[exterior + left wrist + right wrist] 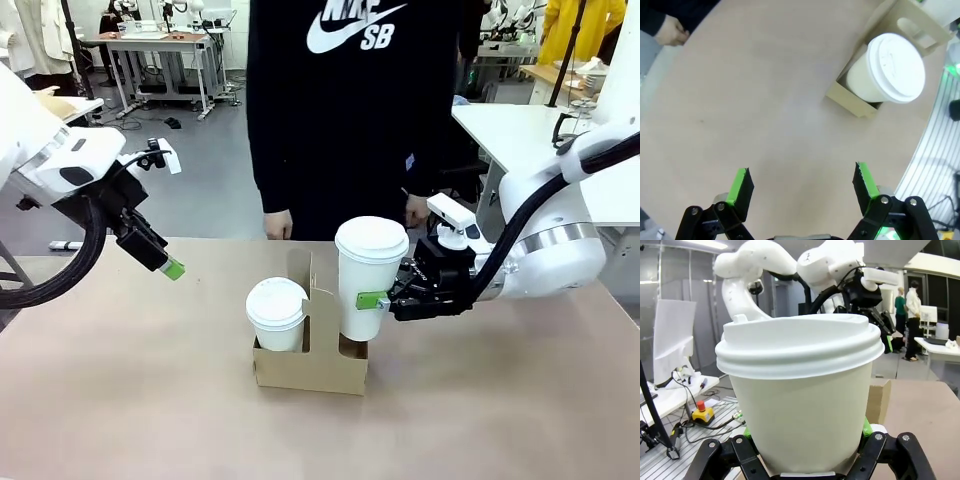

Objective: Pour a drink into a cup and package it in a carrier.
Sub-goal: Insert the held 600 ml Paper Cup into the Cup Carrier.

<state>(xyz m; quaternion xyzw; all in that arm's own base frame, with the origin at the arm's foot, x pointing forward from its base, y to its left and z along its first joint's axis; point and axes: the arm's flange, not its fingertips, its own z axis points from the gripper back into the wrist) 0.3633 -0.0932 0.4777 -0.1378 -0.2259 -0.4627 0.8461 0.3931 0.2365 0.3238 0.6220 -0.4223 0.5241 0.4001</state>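
The tall white cup point(370, 275), capped with a white lid, stands upright with its base at the right slot of the brown cardboard carrier point(310, 372). My right gripper point(378, 298) is shut on the cup's lower side, coming in from the right. In the right wrist view the cup point(800, 390) sits between the right gripper point(806, 434) fingers, with the carrier's handle tab point(879, 400) behind it. The drink is hidden under the lid. My left gripper point(168, 265) hangs open and holds nothing, above the table's left. The left gripper point(802, 182) looks down on the carrier point(847, 97).
A shorter white domed-lid cup point(277, 312) fills the carrier's left slot; it also shows as the short cup point(892, 67). A person in a black top stands at the far edge, hands point(278, 225) near the table. Bare tabletop point(130, 380) lies left and front.
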